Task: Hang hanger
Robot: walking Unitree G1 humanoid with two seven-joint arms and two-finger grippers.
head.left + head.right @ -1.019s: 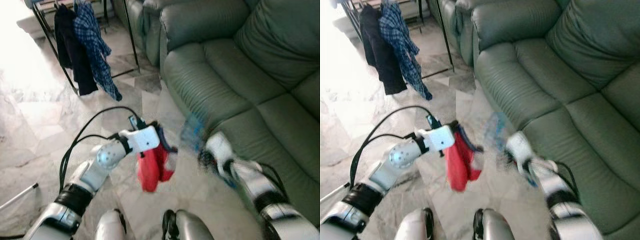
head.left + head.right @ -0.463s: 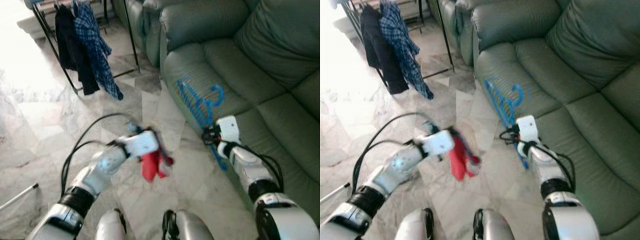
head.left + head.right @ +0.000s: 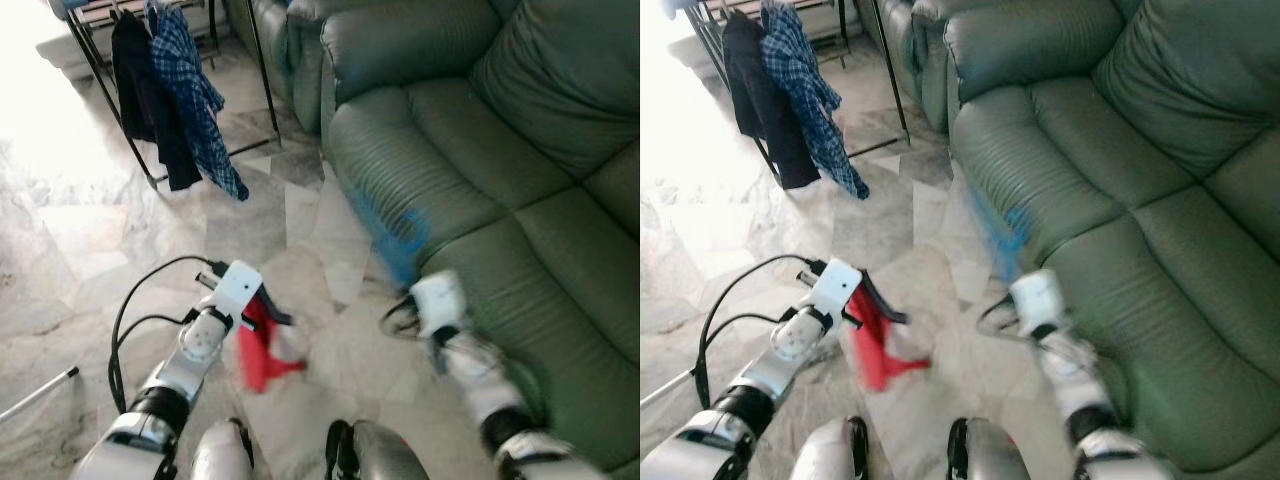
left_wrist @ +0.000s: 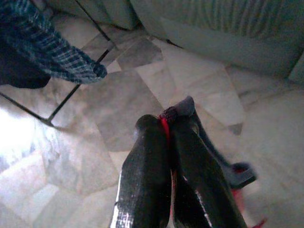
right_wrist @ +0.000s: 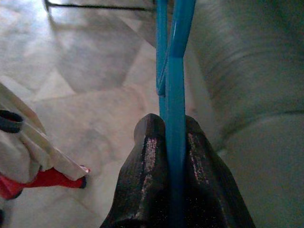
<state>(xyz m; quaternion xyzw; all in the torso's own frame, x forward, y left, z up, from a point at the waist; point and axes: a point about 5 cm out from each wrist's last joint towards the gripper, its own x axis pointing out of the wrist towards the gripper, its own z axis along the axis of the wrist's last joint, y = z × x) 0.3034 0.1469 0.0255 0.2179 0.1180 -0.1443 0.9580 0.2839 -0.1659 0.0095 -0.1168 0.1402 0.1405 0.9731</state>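
A blue plastic hanger (image 5: 175, 71) is clamped between the fingers of my right gripper (image 5: 173, 124). In the eye views it is a blue blur (image 3: 395, 238) rising from that gripper (image 3: 420, 290), just in front of the sofa's seat edge. A red garment (image 3: 255, 350) hangs from my left gripper (image 3: 262, 315), low over the floor near my legs. The left wrist view has the black fingers (image 4: 147, 156) pressed together on red cloth (image 4: 165, 127). The right arm is blurred.
A green leather sofa (image 3: 480, 150) takes up the right side. A black clothes rack (image 3: 262, 70) at the back left carries a dark garment (image 3: 140, 90) and a blue plaid shirt (image 3: 195, 95). A white pole (image 3: 40, 390) lies at the lower left on the marble floor.
My right arm has stayed about where it was with the hanger. The left arm has swung left and down, carrying the red garment.
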